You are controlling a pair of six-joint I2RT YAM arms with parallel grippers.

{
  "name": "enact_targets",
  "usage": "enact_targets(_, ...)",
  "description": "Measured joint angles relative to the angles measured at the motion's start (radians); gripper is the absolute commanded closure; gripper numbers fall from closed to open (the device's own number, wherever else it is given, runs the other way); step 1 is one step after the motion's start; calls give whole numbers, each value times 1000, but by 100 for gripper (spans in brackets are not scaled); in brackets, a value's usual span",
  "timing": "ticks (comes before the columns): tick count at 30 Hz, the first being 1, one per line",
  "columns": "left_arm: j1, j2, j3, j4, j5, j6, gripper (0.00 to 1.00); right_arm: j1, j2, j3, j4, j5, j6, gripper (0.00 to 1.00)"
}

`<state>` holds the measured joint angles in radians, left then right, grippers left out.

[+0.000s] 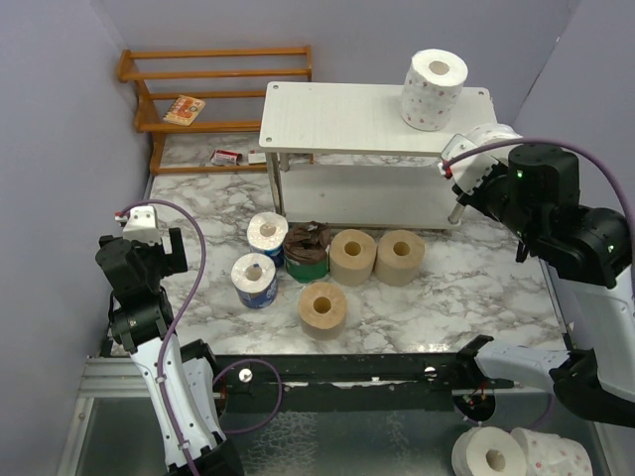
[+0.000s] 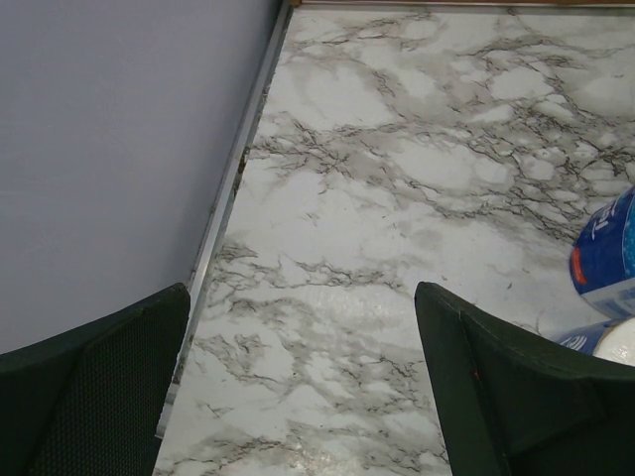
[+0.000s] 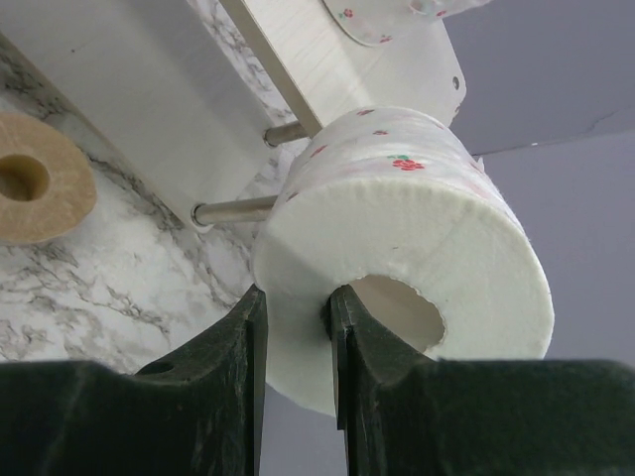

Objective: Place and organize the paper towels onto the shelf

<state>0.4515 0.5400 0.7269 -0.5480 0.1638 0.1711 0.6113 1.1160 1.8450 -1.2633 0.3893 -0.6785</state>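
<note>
Right end effector (image 3: pixel 296 302) gripping dotted roll (image 3: pixel 397 248) beside shelf (image 1: pixel 337 114).
We are noting left end effector (image 2: pixel 303 293) gaping, another roll (image 1: pixel 434 89) occupying shelf top.

Orange slatted wooden rack (image 1: pixel 213 74): positioned at the far left, against the lavender wall (image 1: pixel 50 149). A flat orange-tan packet (image 1: pixel 185 109) lies on its middle tier. A small red-and-white box (image 1: pixel 227 157) rests on the white-and-grey marble surface (image 1: pixel 476 288) at the rack's base.

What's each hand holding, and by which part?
Right hand pinches a white roll by its wall, one finger in the core. Left hand is open, empty.
</note>
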Motion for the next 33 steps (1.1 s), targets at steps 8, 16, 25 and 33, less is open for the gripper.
enact_targets(8,0,-30,0,0,0,0,1,0,-13,-73,117,76,-71,99)
enact_targets(16,0,-42,0,1,0,0,1,0,50,28,160,79,-71,99)
enact_targets(25,0,-43,0,1,0,0,1,0,143,62,169,65,13,99)
enact_targets(33,1,-34,0,1,0,0,1,-19,294,221,197,155,72,96)
